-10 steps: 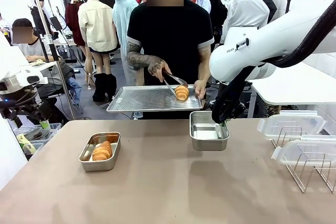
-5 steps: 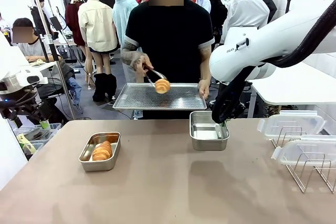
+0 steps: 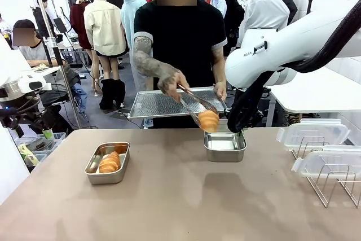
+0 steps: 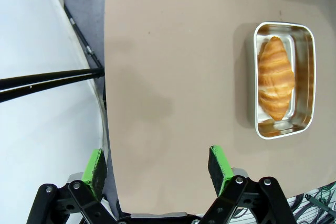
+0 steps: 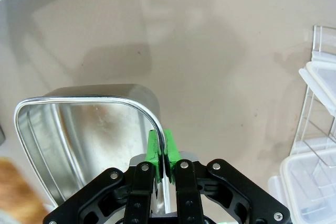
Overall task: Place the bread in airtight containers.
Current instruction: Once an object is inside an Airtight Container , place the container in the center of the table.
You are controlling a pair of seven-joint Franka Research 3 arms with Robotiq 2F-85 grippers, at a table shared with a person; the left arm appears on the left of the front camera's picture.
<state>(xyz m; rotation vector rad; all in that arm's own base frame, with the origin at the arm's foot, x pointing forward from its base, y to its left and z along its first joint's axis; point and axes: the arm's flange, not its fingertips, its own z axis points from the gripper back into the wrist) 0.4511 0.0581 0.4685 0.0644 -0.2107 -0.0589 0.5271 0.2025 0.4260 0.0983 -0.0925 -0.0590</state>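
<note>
The left jaws stand wide open over the bare surface (image 4: 173,51), their green pads (image 4: 96,165) well apart and nothing between them. Ahead of them and out past one pad, a steel tub (image 4: 307,51) sits on the surface with one roll (image 4: 275,80) lying lengthwise inside.

To the outer side of the right jaws, two clear lids (image 3: 313,134) rest on wire racks (image 3: 333,187), well apart from both tubs.

The right jaws are shut tight on the rim of a second tub (image 5: 89,129), one pad inside the steel wall and one outside. They hold it clear of the surface, and its shadow lies apart from it below.

Across that tub from the right jaws, a person (image 3: 180,38) in a black T-shirt holds tongs (image 3: 197,99) in one hand (image 3: 171,82). The tongs grip a second roll (image 3: 208,121) just above the tub's far corner, the one away from the jaws. In the right wrist view this roll is an orange blur at the tub's edge, too soft to show whether it touches the steel.

Beyond the right jaws and the second tub, the person's other hand (image 3: 219,90) holds a flat steel tray (image 3: 163,105) level, near the far edge of the surface.
</note>
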